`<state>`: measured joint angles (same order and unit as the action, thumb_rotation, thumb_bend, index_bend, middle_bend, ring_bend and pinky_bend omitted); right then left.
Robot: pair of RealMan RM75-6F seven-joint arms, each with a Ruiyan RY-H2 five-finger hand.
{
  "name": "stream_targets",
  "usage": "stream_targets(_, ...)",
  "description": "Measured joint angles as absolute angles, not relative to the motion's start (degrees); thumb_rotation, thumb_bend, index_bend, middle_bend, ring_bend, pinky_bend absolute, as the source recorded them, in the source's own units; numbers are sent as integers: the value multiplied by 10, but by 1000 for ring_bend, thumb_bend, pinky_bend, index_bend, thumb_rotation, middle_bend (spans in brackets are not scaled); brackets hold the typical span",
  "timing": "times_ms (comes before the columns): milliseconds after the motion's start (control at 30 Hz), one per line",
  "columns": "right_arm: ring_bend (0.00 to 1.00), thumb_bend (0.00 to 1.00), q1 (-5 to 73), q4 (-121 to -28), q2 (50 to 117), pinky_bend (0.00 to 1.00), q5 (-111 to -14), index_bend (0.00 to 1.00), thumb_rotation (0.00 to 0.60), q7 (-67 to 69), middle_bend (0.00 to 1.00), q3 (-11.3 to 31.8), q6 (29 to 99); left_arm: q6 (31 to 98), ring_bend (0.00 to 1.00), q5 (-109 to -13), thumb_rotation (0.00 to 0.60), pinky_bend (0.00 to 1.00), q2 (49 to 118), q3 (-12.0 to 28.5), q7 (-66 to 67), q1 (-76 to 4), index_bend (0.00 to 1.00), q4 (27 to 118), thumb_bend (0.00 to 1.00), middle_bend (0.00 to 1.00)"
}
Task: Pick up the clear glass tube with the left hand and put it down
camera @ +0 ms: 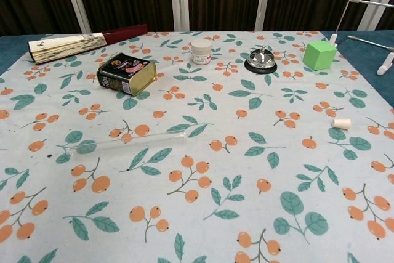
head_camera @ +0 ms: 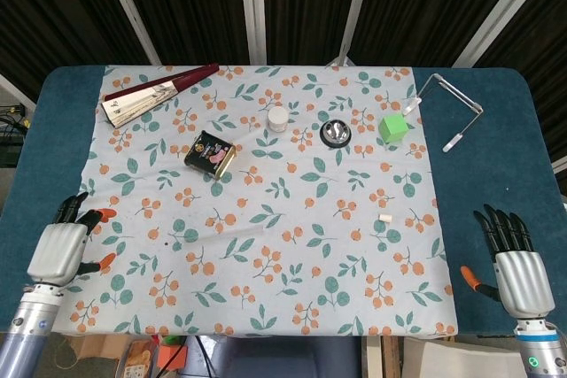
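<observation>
Dark slatted panels backed the counter (head_camera: 27,157), whose blue top was covered by a cloth (head_camera: 292,307) printed with leaves and orange berries. At the near left corner the left robot hand (head_camera: 64,245) was moving, released, fingers apart and holding nothing, well apart from anything, seemingly on its way to the pick. At the far left lay one folded fan (head_camera: 151,95), with one dark printed tin (head_camera: 210,153) nearer the middle. The single clear glass tube (camera: 126,143) lay flat on the cloth, left of centre and nearer the front than the tin, closer to the left robot hand than to the right, which would suit the left-handed grasp. Further right along the back stood one small white jar (head_camera: 278,119), one call bell (head_camera: 335,133) and one green cube (head_camera: 394,127). One small white cylinder (head_camera: 385,217) lay alone right of centre. One bent metal frame (head_camera: 447,104) lay at the far right. At the near right corner the right robot hand (head_camera: 514,258) rested released, empty, fingers spread.
</observation>
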<state>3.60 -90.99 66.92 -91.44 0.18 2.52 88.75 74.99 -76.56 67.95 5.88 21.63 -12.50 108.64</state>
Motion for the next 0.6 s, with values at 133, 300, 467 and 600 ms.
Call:
stream_targets(133, 0, 275, 35, -910, 667, 0, -913, 0, 600, 7, 0, 25, 889, 733, 71, -699, 600, 0, 719, 82, 303, -162, 348, 1111, 276, 423)
stream_targets(300, 0, 275, 34, -910, 665, 0, -914, 0, 600, 10, 0, 25, 890, 727, 77, -609, 600, 0, 786, 104, 399, -208, 361, 1133, 295, 441)
stream_targets(467, 0, 275, 34, -911, 663, 0, -914, 0, 600, 13, 0, 25, 891, 735, 78, -563, 600, 0, 835, 109, 449, -237, 365, 1139, 301, 451)
stream_targets(600, 0, 275, 33, -911, 662, 0, -913, 0, 600, 16, 0, 25, 891, 747, 78, -544, 600, 0, 866, 107, 476, -253, 373, 1135, 307, 460)
